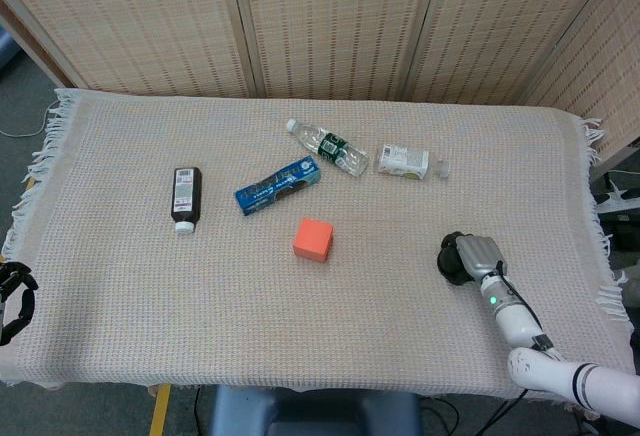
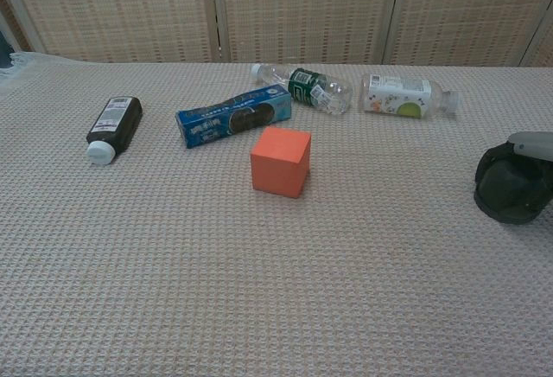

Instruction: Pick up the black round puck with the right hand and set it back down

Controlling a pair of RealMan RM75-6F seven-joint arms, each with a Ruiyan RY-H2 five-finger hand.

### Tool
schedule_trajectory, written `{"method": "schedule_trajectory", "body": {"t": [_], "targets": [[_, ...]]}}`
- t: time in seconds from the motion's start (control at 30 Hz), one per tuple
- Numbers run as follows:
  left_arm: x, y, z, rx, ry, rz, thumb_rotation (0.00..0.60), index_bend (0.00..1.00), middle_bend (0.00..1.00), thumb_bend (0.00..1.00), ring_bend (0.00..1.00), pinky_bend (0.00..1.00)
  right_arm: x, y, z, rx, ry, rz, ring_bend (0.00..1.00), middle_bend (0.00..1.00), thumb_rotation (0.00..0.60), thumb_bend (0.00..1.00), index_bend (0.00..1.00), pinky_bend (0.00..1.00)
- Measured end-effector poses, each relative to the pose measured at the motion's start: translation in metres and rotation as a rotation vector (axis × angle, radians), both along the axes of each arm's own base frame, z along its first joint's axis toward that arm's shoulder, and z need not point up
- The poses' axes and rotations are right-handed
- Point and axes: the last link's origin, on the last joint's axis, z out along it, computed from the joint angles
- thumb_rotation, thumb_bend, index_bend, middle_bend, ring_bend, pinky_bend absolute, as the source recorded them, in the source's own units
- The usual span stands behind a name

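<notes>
The black round puck (image 1: 454, 260) sits on the woven cloth near the table's right side; the chest view shows the puck (image 2: 511, 194) at the right edge. My right hand (image 1: 478, 253) lies on top of it, its fingers wrapped down around the puck's far and left sides. In the chest view only the grey edge of that hand (image 2: 534, 143) shows above the puck. The puck's base looks to be on the cloth. My left hand (image 1: 12, 301) hangs off the table's near left corner, holding nothing, fingers loosely bent.
An orange cube (image 1: 312, 239) stands mid-table. Behind it lie a blue biscuit box (image 1: 277, 185), a dark bottle (image 1: 186, 197), a clear water bottle (image 1: 328, 146) and a small white-labelled bottle (image 1: 408, 162). The cloth's fringed right edge (image 1: 597, 218) is some way to the right of the puck.
</notes>
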Motion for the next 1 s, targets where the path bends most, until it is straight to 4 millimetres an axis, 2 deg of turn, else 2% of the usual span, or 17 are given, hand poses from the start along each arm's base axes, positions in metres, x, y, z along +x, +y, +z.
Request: {"method": "schedule_trajectory", "body": {"t": [0.07, 0.17, 0.33, 0.47, 0.6, 0.7, 0.87, 1.0], "targets": [[0.0, 0.0, 0.0, -0.001, 0.0, 0.0, 0.6, 0.56, 0.39, 0.54, 0.33, 0.57, 0.0, 0.0, 0.001, -0.009, 0.002, 0.004, 0.6, 0.53, 0.6, 0.22, 0.56, 0.73], [0.0, 0.0, 0.0, 0.0, 0.0, -0.001, 0.6, 0.56, 0.39, 0.54, 0.33, 0.57, 0.003, 0.0, 0.004, -0.035, -0.005, 0.016, 0.63, 0.57, 0.6, 0.22, 0.62, 0.76], [0.0, 0.0, -0.001, -0.002, -0.002, -0.002, 0.6, 0.56, 0.39, 0.54, 0.33, 0.57, 0.015, 0.0, 0.008, -0.128, -0.093, 0.08, 0.63, 0.57, 0.6, 0.22, 0.63, 0.76], [0.001, 0.0, -0.001, -0.005, 0.0, -0.003, 0.6, 0.56, 0.39, 0.54, 0.33, 0.57, 0.03, -0.001, 0.015, -0.241, -0.244, 0.188, 0.63, 0.57, 0.6, 0.22, 0.63, 0.76], [0.001, 0.0, -0.001, -0.004, 0.0, -0.004, 0.6, 0.56, 0.39, 0.54, 0.33, 0.57, 0.044, 0.0, 0.031, -0.389, -0.457, 0.347, 0.64, 0.59, 0.6, 0.22, 0.65, 0.77], [0.001, 0.0, -0.001, -0.003, 0.001, -0.003, 0.6, 0.56, 0.4, 0.54, 0.33, 0.57, 0.049, 0.003, 0.046, -0.45, -0.533, 0.485, 0.65, 0.59, 0.6, 0.22, 0.66, 0.78], [0.001, 0.0, -0.002, -0.006, 0.005, 0.0, 0.6, 0.56, 0.39, 0.54, 0.33, 0.57, 0.046, 0.007, 0.059, -0.45, -0.5, 0.509, 0.65, 0.6, 0.6, 0.22, 0.67, 0.79], [0.001, 0.0, -0.003, -0.01, 0.01, 0.005, 0.6, 0.55, 0.39, 0.54, 0.33, 0.57, 0.029, 0.005, 0.056, -0.352, -0.297, 0.365, 0.66, 0.6, 0.6, 0.22, 0.68, 0.79]]}}
